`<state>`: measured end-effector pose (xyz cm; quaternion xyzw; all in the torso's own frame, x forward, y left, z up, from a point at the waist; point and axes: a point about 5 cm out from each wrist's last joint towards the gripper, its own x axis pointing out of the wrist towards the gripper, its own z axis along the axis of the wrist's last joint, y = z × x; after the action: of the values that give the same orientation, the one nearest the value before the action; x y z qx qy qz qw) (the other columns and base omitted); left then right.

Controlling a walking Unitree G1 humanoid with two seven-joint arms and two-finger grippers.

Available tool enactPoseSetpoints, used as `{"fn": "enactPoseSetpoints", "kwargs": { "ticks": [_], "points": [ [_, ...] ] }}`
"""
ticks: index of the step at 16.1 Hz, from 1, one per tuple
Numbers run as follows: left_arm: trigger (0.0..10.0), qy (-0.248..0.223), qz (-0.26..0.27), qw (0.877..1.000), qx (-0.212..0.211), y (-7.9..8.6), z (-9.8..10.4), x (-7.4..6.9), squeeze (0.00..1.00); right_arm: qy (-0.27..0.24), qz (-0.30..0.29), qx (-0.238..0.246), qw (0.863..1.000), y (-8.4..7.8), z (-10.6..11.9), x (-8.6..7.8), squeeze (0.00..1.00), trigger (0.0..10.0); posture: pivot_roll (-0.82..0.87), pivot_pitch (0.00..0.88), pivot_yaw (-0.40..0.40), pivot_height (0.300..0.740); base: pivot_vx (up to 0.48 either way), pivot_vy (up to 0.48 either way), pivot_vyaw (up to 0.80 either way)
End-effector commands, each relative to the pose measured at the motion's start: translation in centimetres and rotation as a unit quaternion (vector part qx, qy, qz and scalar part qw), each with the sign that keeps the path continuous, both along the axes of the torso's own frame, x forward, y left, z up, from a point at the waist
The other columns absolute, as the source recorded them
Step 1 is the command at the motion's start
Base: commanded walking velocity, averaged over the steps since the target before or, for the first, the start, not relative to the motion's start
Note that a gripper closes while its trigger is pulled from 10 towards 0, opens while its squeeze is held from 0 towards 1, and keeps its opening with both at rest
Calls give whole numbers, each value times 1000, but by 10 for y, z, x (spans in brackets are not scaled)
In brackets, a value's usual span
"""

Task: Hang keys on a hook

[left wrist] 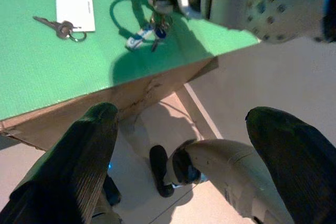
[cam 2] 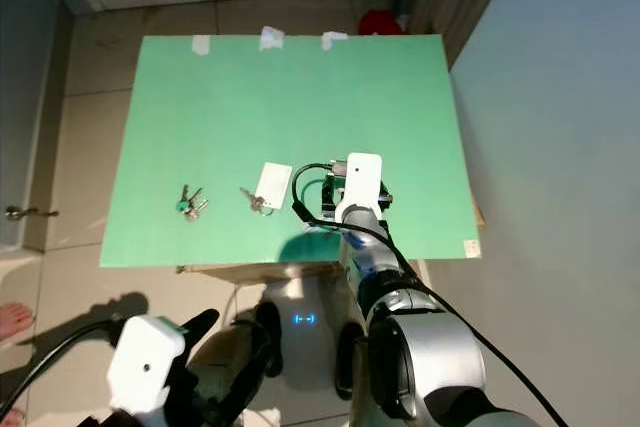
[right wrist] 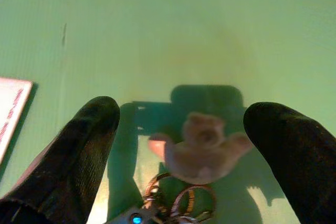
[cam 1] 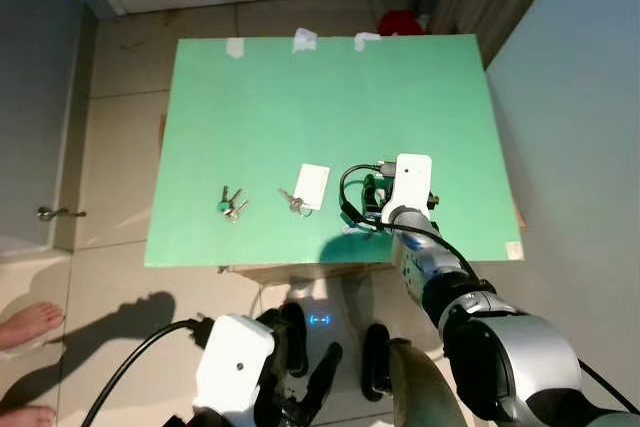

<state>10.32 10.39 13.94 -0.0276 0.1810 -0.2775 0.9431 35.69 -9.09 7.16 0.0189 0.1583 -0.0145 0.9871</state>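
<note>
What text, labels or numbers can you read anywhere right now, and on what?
No text can be read as it stands.
White card on the green table: faint red marks along one edge in the right wrist view, too blurred to read.
Small tag at the table's near right corner: too small to read.
Key bunches and the bear-shaped keyring: no lettering visible.

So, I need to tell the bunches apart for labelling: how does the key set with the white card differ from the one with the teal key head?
The key set with the white card has a large white rectangular tag; the teal-headed keys carry no tag. The card set lies nearer the right gripper, while the teal-headed keys sit further to the robot's left. Both lie flat and untouched on the green table, near its front edge.
</note>
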Motion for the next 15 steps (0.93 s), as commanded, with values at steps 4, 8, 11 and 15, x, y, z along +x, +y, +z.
{"fn": "enactPoseSetpoints", "kwargs": {
  "ticks": [4,8,11,15],
  "points": [
    [10000,15,1,1000,-13,-2,6,-16,0,47,1,14,999,9,-21,-14,0,10000,447,464,47,740,0,0,0],
    [10000,17,2,1000,-18,-2,6,-18,0,33,-15,-38,999,1,-22,-16,0,10000,441,475,50,740,0,0,0],
    [10000,19,0,1000,-20,-3,6,-19,0,39,-11,-42,998,-1,-23,-16,0,10000,425,475,43,740,0,0,0],
    [10000,12,10,1000,-19,-1,8,-13,0,88,33,-54,994,7,-52,-40,0,10000,406,465,29,740,0,0,0]
  ]
}}
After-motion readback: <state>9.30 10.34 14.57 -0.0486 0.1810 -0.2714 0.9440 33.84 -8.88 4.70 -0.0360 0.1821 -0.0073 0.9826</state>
